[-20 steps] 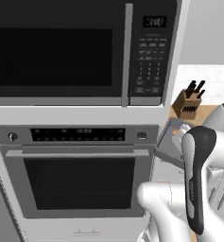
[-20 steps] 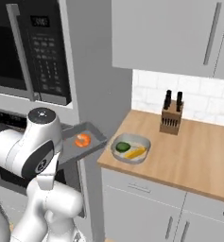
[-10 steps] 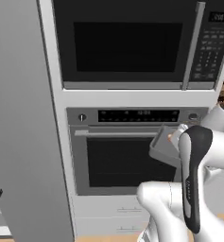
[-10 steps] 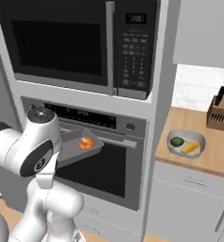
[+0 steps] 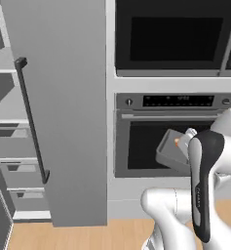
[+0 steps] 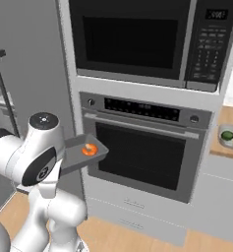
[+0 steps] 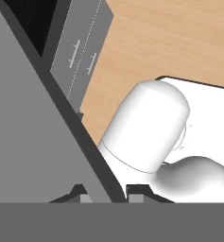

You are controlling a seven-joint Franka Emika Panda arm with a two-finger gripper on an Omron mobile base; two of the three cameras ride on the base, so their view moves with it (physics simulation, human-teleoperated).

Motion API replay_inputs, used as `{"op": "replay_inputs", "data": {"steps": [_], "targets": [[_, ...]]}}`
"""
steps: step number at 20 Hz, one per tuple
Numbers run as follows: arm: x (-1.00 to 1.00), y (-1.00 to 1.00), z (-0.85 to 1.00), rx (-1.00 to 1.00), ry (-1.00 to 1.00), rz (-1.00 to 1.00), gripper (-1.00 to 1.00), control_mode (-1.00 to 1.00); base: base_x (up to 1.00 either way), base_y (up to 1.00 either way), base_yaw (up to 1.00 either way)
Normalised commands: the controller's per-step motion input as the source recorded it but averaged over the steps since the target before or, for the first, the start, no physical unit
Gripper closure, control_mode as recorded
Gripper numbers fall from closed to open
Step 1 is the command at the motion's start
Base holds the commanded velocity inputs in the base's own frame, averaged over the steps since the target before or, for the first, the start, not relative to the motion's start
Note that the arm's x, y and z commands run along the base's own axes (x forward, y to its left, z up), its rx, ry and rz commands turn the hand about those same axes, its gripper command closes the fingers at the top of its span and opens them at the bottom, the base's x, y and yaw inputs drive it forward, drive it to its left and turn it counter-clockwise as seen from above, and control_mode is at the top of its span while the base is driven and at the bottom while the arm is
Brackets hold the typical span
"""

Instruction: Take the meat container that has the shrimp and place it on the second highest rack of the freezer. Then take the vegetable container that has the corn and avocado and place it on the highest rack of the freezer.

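Grey, the tall open freezer now fills my left view, so the base has driven left from the counter. My gripper stays clamped on the dark rectangular tray's rim, orange shrimp aboard, and the second highest rack is near.

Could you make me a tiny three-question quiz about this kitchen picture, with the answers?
1. True or false: the grey tray the arm carries holds a shrimp.
2. What stands behind the tray? A) oven B) sink C) window
3. The freezer door is ____.

Key
1. True. The gripper is shut on the tray's rim.
2. A, below the microwave.
3. Open: shelves and drawers show inside in the left base view.
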Motion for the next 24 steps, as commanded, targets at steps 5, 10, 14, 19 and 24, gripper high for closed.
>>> {"op": "replay_inputs", "data": {"steps": [5, 10, 14, 19, 24], "targets": [[0.00, 0.00, 0.00, 0.00, 0.00, 0.00, 1.00, 1.00, 0.35, 1.00, 0.01], [0.00, 0.00, 0.00, 0.00, 0.00, 0.00, 1.00, 1.00, 0.23, 0.99, 0.03], [0.00, 0.00, 0.00, 0.00, 0.00, 0.00, 1.00, 1.00, 0.44, 0.88, 0.04], [0.00, 0.00, 0.00, 0.00, 0.00, 0.00, 1.00, 1.00, 0.55, 0.61, 0.02], [0.00, 0.00, 0.00, 0.00, 0.00, 0.00, 1.00, 1.00, 0.18, 0.58, 0.03]]}}
